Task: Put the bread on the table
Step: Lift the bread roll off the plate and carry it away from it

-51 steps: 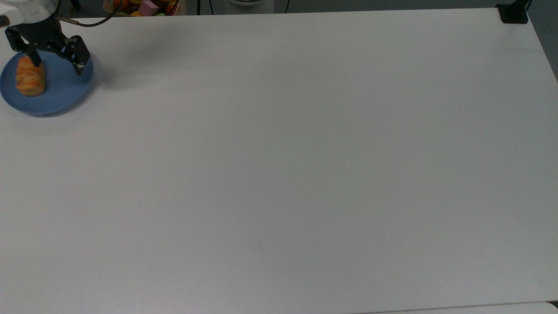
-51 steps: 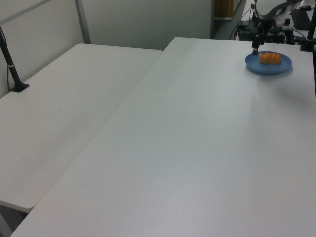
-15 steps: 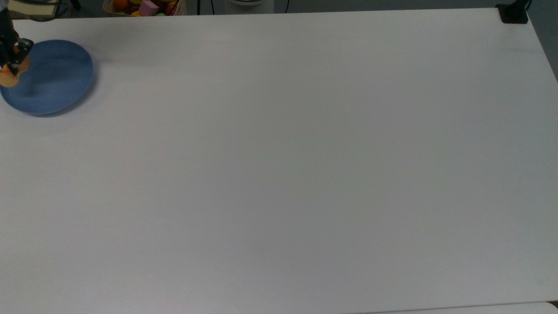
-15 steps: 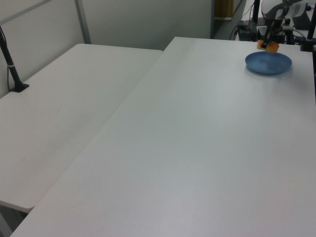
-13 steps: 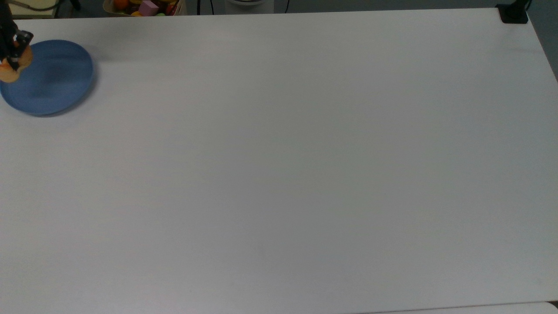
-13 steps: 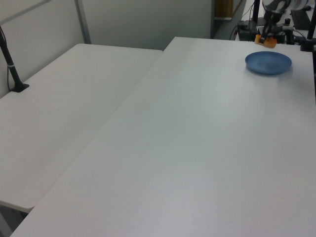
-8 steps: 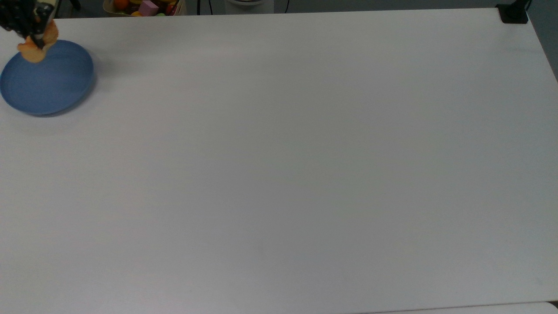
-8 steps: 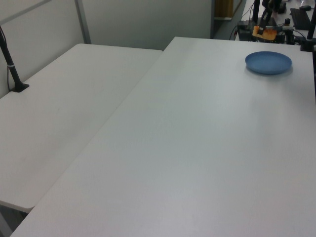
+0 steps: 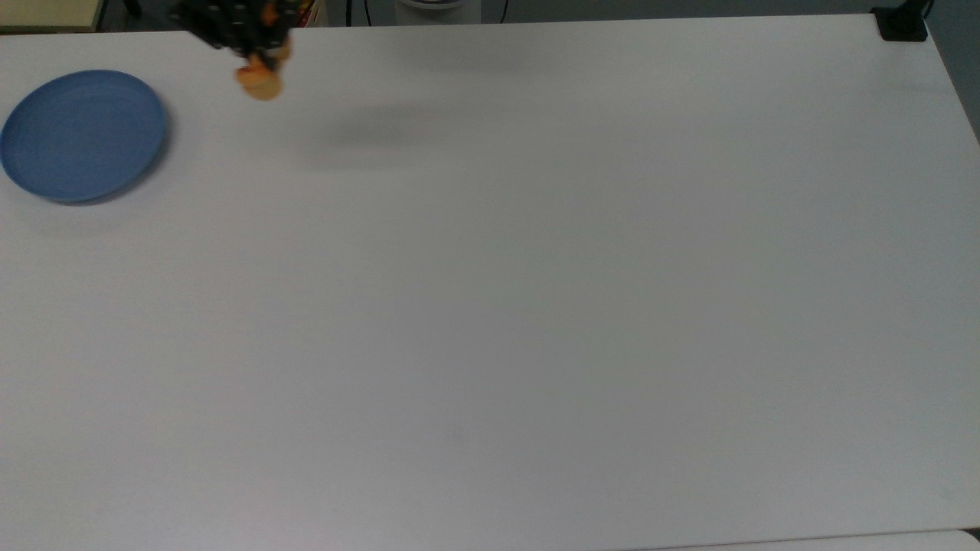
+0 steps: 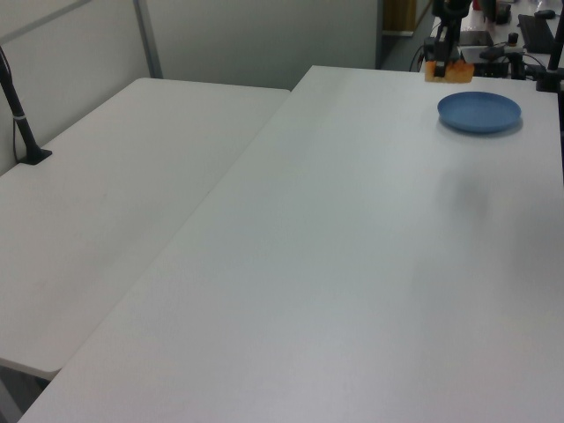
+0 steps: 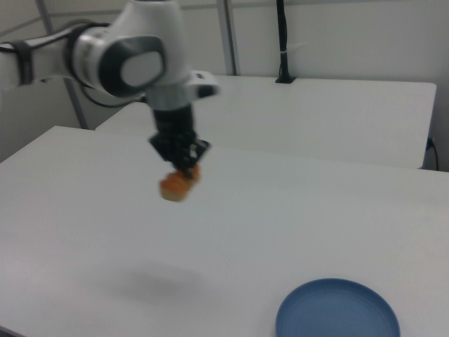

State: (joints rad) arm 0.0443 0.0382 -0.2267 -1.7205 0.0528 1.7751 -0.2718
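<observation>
**Open tabletop, one plate near a far corner**

The table (image 9: 536, 306) is bare across nearly its whole surface, so a gripper could pass or set down almost anywhere along its long edges and middle. The only thing standing on it is the blue plate (image 9: 83, 135), close to the corner at the top view's upper left. The gripper (image 9: 256, 57) hangs above the far edge, well apart from the plate, clamped on the bread (image 9: 260, 80), with bare tabletop beneath it. A black clamp (image 9: 902, 24) sits at the corner at the top view's upper right. A second table (image 10: 115, 203) adjoins along the left view's left.
</observation>
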